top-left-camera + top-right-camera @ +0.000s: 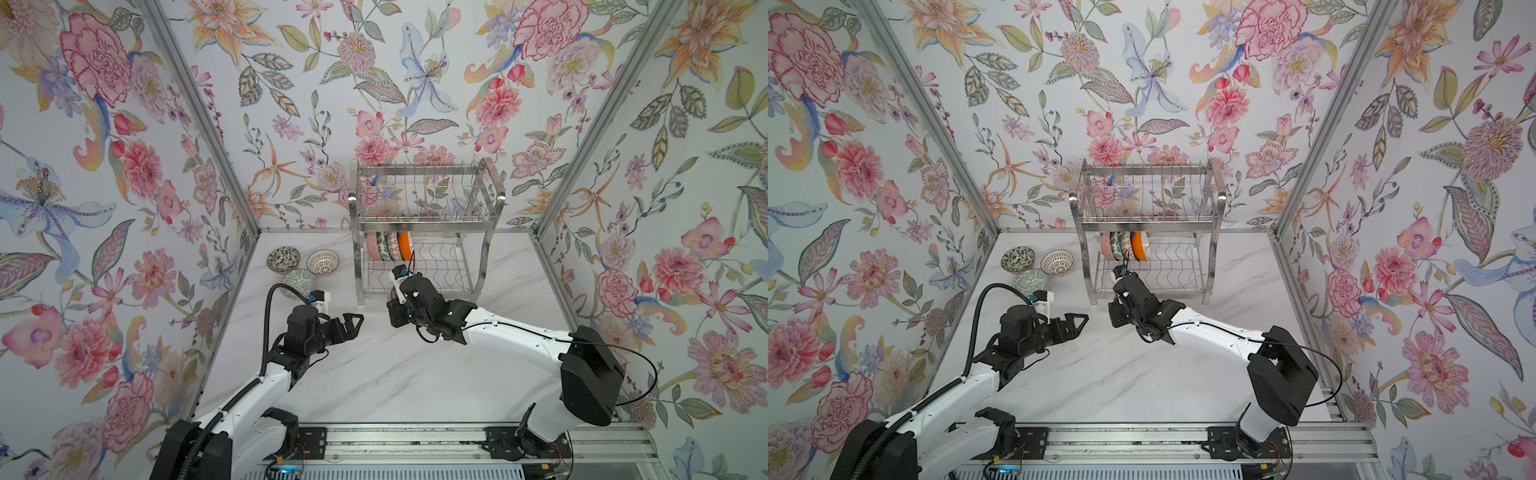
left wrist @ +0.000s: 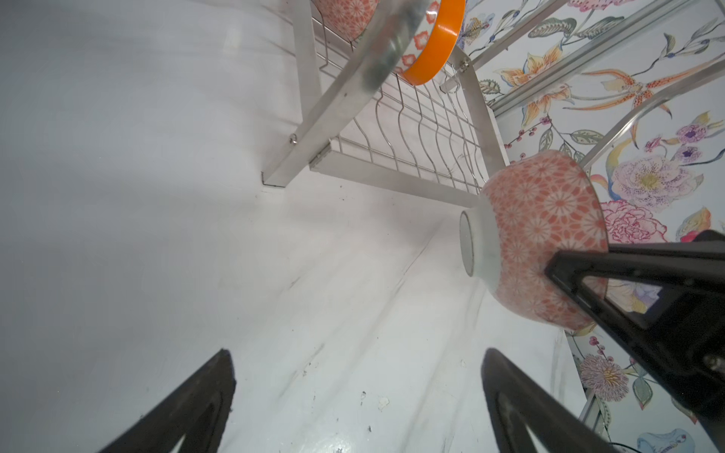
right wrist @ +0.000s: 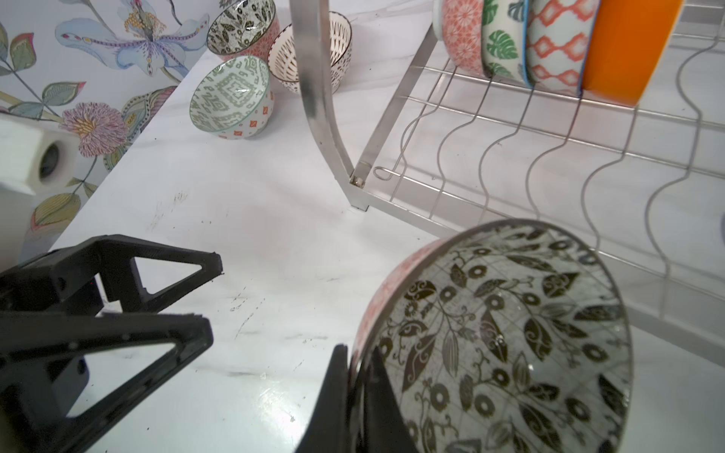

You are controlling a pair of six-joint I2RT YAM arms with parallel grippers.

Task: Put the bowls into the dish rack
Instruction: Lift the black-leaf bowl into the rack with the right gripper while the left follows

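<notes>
Your right jaws are pinched on the rim of a bowl (image 3: 510, 333), with one finger (image 3: 329, 400) outside the wall and the other inside. It's glossy ceramic, tipped on its side. The outside (image 2: 545, 219) has a salmon starburst pattern and a plain white foot ring. Inside there are black leaves and little rings on a pale glaze. It's just in front of the dish rack (image 1: 424, 226), by the lower tier's front-left leg. I can't tell if it's clear of the tabletop (image 1: 395, 374), and in both top views the wrist hides it almost completely.

Your left jaws are spread wide with nothing between them, out over the middle of the tabletop. The fingers (image 2: 208, 384) are black open triangle frames, cut off at the picture's edge.

The rack sits mid-way along the far edge. It's shiny steel with flat curved side straps and thin wavy wires. Four bowls stand on edge, packed together at the left end of the lower tier:
- a salmon starburst bowl (image 3: 459, 35)
- a green leaf bowl (image 3: 500, 43)
- a red lattice bowl (image 3: 557, 47) with a blue rim
- a plain orange bowl (image 3: 623, 47)

All four are cropped at the top of the right wrist view. The upper tier is hard to read against the wallpaper.

Three more bowls sit close together near the far-left corner:
- a black-leaf bowl (image 1: 283, 258)
- a brown lattice bowl (image 1: 322, 262)
- a pale green geometric bowl (image 1: 297, 282), half hidden by the left arm's cable
</notes>
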